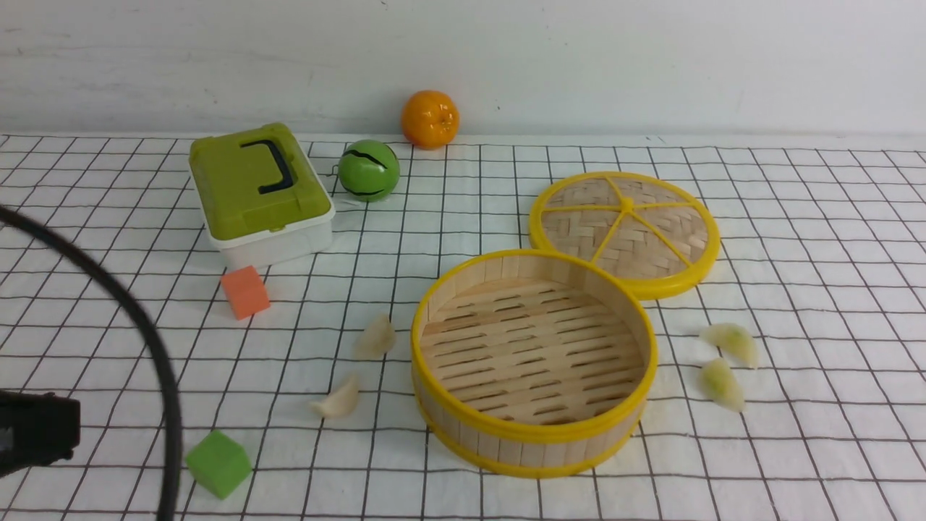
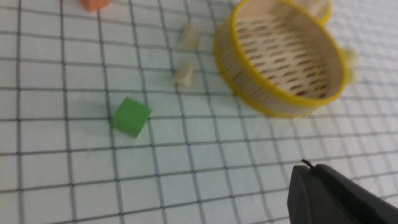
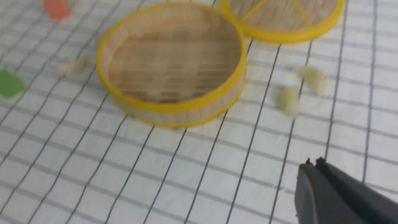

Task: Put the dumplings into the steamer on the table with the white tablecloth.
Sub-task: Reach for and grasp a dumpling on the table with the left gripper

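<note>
The steamer (image 1: 506, 450), a round bamboo basket with yellow rims, stands empty on the white tablecloth (image 1: 796, 449) that covers the table. Two creamy white dumplings (image 1: 376, 337) (image 1: 338, 399) lie to its left. Two green-tinted dumplings (image 1: 732, 340) (image 1: 721, 382) lie to its right. In the left wrist view my left gripper (image 2: 306, 166) is shut on nothing, above bare cloth short of the steamer (image 2: 279, 96) and the white dumplings (image 2: 185, 74). In the right wrist view my right gripper (image 3: 312, 163) is likewise shut and empty, near the green-tinted dumplings (image 3: 289, 98).
The woven lid (image 1: 626, 230) lies flat behind the steamer. A green-lidded box (image 1: 257, 192), a green ball (image 1: 368, 170) and an orange (image 1: 430, 119) stand at the back. An orange cube (image 1: 245, 291) and a green cube (image 1: 218, 463) sit left. A black cable (image 1: 145, 325) arcs across the left.
</note>
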